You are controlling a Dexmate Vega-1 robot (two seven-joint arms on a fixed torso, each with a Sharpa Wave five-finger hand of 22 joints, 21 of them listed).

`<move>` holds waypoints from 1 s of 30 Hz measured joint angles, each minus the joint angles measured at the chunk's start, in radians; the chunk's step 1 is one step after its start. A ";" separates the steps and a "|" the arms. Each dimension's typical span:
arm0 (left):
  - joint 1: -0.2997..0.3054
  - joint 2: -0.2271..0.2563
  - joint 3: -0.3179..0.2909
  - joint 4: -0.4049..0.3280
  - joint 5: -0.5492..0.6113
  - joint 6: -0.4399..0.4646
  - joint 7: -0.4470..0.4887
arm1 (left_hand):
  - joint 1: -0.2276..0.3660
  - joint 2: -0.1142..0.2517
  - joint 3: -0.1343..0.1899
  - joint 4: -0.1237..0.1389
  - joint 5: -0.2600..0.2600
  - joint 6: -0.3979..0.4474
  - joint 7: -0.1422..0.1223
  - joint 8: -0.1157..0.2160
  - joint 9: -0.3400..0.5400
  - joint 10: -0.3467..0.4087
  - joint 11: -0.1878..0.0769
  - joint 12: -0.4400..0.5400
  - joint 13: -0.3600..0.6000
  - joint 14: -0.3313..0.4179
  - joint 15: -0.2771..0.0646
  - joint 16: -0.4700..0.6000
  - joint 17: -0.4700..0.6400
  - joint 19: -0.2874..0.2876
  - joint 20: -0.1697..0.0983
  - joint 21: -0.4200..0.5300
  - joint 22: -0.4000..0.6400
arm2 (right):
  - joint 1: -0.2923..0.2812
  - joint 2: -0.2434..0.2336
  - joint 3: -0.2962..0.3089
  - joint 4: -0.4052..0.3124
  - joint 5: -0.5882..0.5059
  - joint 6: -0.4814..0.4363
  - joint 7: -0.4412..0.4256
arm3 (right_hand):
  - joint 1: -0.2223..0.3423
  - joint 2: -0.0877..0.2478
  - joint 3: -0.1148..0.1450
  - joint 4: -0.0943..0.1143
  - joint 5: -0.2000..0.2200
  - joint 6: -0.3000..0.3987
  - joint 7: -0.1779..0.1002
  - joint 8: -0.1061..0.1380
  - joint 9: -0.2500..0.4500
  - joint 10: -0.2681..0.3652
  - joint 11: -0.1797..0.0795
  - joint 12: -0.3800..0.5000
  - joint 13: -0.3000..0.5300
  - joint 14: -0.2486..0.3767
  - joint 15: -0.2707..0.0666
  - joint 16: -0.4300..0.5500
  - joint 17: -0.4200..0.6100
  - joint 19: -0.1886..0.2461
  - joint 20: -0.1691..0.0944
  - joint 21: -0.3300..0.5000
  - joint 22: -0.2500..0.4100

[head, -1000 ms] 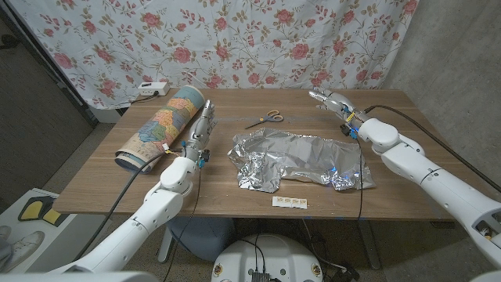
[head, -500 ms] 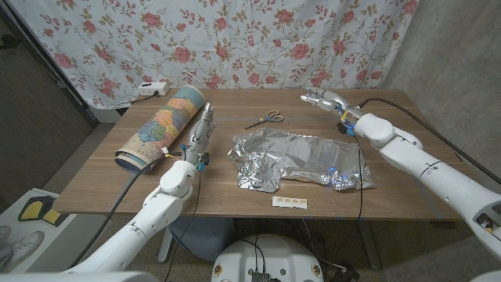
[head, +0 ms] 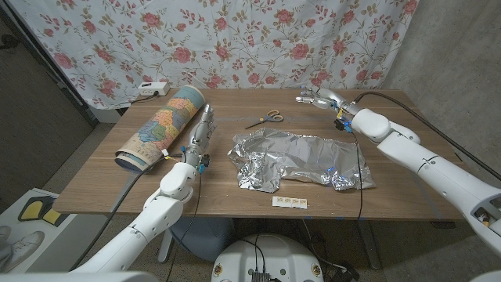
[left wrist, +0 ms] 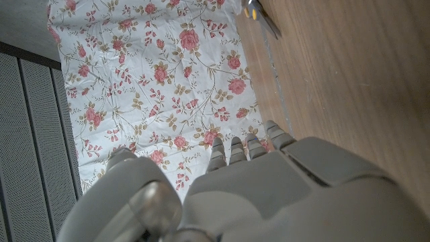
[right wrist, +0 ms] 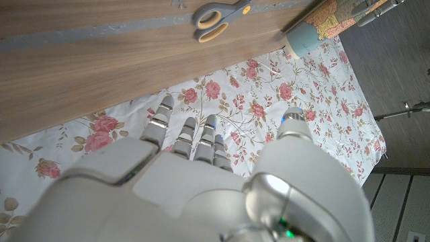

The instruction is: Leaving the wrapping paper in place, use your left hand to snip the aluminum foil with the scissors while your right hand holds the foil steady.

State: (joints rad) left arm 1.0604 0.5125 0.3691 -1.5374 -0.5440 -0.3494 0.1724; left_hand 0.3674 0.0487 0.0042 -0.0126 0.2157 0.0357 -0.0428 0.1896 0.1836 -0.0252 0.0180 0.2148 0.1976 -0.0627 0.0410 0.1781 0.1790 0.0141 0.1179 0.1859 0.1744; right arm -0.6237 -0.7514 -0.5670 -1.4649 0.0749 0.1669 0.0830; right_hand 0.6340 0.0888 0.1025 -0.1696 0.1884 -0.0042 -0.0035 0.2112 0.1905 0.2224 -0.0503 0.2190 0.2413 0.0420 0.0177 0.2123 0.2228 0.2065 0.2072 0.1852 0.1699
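Head view: crumpled aluminum foil point(head: 301, 159) lies mid-frame.
Scissors point(head: 265, 118) above it; left hand point(head: 203, 128) and right hand point(head: 317, 98) spread, empty.

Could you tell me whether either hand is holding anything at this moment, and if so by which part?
Nothing is held: the left hand and right hand are both empty, and the scissors lie untouched.

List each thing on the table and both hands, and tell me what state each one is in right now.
scissors: closed, lying untouched
aluminum foil: crumpled sheet, uncut, not held
wrapping paper: rolled, lying on the table
left hand: empty, fingers extended
right hand: empty, raised beyond the foil
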 measured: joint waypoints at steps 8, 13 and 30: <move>0.004 -0.004 0.000 0.008 -0.002 -0.010 -0.005 | 0.000 0.000 0.000 0.000 0.000 0.000 0.000 0.000 0.000 0.000 0.000 0.000 0.000 0.000 0.000 0.000 0.000 -0.006 -0.006 0.000 0.000 | 0.027 0.001 -0.020 -0.015 -0.083 0.003 0.000 | 0.015 0.005 0.010 0.001 0.000 0.004 -0.004 0.000 0.000 0.008 -0.007 0.000 -0.005 0.001 -0.001 0.000 -0.004 0.000 0.000 0.004 0.000; 0.006 -0.006 0.004 0.011 -0.002 -0.016 -0.013 | 0.000 0.000 0.000 0.000 0.000 0.000 0.000 0.000 0.000 0.000 0.000 0.000 0.000 0.000 0.000 0.000 0.000 -0.006 -0.006 0.000 0.000 | 0.047 -0.004 -0.033 -0.033 -0.127 -0.005 0.010 | 0.024 0.004 0.010 0.001 0.000 0.004 -0.004 0.000 0.001 0.013 -0.013 0.000 -0.005 -0.004 -0.007 0.000 -0.005 0.004 0.004 0.004 0.000; 0.018 -0.009 0.013 0.013 -0.002 -0.027 -0.023 | 0.005 0.005 0.000 0.000 0.000 0.000 0.000 0.000 0.000 0.000 0.000 0.000 0.000 0.000 0.000 0.000 0.000 -0.005 -0.005 0.000 0.000 | 0.120 -0.002 -0.084 -0.060 -0.265 -0.030 0.053 | 0.055 0.008 0.026 0.001 -0.004 -0.003 -0.011 0.000 0.003 0.018 -0.018 0.000 -0.005 -0.008 -0.010 0.000 -0.008 0.004 0.004 0.004 0.000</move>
State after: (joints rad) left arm 1.0780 0.5036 0.3817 -1.5244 -0.5461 -0.3766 0.1498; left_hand 0.3727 0.0540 0.0041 -0.0125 0.2157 0.0357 -0.0428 0.1896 0.1836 -0.0252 0.0179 0.2148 0.1976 -0.0627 0.0410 0.1781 0.1790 0.0087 0.1124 0.1859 0.1744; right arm -0.5037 -0.7531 -0.6509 -1.5248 -0.1900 0.1365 0.1362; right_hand 0.6886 0.0965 0.1286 -0.1682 0.1845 -0.0076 -0.0146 0.2112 0.1933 0.2406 -0.0684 0.2190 0.2366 0.0338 0.0073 0.2123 0.2145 0.2101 0.2108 0.1888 0.1698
